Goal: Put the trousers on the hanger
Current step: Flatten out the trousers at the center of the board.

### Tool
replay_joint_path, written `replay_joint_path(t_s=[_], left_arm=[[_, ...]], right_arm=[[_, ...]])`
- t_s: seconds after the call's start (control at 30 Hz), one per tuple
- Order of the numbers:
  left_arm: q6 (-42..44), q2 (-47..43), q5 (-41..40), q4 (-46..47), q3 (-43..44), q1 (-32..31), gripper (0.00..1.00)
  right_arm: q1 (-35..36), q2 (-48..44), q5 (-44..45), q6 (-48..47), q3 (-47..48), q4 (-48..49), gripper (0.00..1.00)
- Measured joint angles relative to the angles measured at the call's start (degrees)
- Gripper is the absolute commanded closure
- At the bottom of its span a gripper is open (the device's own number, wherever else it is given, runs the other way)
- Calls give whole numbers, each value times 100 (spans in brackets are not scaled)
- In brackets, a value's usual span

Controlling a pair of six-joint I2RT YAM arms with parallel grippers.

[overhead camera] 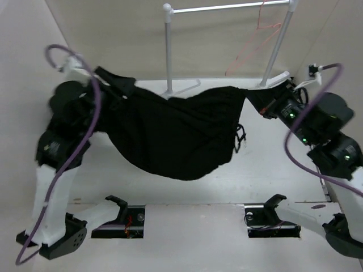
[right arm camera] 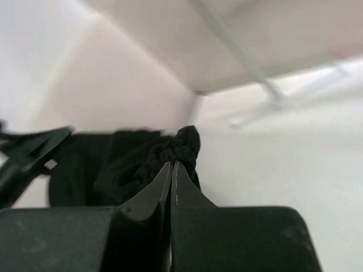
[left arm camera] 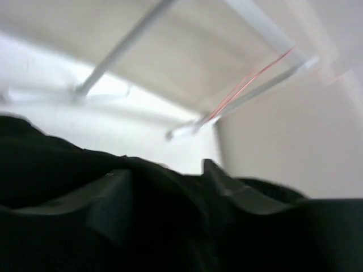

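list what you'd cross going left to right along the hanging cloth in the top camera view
left arm → trousers → right fingers → right arm

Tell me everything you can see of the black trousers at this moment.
The trousers are plain black soft cloth, strung like a hammock over the table and sagging in the middle. Their right end is bunched and pinched in the shut right gripper. Their left end covers the left gripper, whose fingers stand apart; a real grip there cannot be confirmed. A thin cord dangles near the right side. They hang apart from the pink hanger.
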Motion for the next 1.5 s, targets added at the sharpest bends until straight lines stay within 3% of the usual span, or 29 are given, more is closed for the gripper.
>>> replay_joint_path(t_s=[0.07,0.23,0.3,0.37,0.43,0.57,0.6,0.7,0.73,0.8,0.87,0.97,1.1,1.23,1.4,1.47,1.5], left_arm=[[-79,205,-48,81,-793,-354,41],[-304,975,-15,109,-2761,-778,31],[-343,1054,7,-46,-3276,-745,31],[-348,944,-4,-136,-3543,-592,31],[-348,719,-59,-81,-3751,-348,31],[-350,107,-350,-17,-4345,369,31],[-354,11,-437,-9,-4487,586,31],[-372,-31,-619,166,-4813,1309,34],[-387,11,-649,271,-4883,1528,35],[-417,157,-660,544,-4990,2026,37],[-463,378,-651,883,-5045,2503,38],[-546,796,-579,1508,-5093,3123,37],[-675,1652,-291,2345,-5104,3735,38],[-822,2448,-4,2774,-5123,4068,41],[-990,2715,61,2896,-5235,4417,46],[-1019,2824,-7,2979,-5235,4524,53],[-1036,2907,-42,3021,-5230,4553,62]], right_arm=[[-675,-94,-85,59,-883,122,100],[-2677,87,-378,284,-3270,354,97],[-3508,203,-420,398,-4009,374,83],[-4133,262,-358,483,-4426,378,58],[-4391,275,-260,535,-4518,420,40],[-3836,90,-155,492,-4518,761,37],[-3589,22,-125,479,-4518,785,45],[-2603,-190,-26,404,-4607,852,90],[-2214,-251,2,413,-4699,887,95],[-1493,-289,-4,424,-4903,887,96],[-837,-221,-68,431,-5106,881,89],[-70,-42,-109,444,-5283,828,69],[492,70,-173,468,-5324,879,47],[494,24,-258,468,-5462,927,39],[251,-162,-402,461,-5694,883,36],[142,-249,-437,459,-5742,881,36],[74,-293,-463,455,-5761,881,36]])
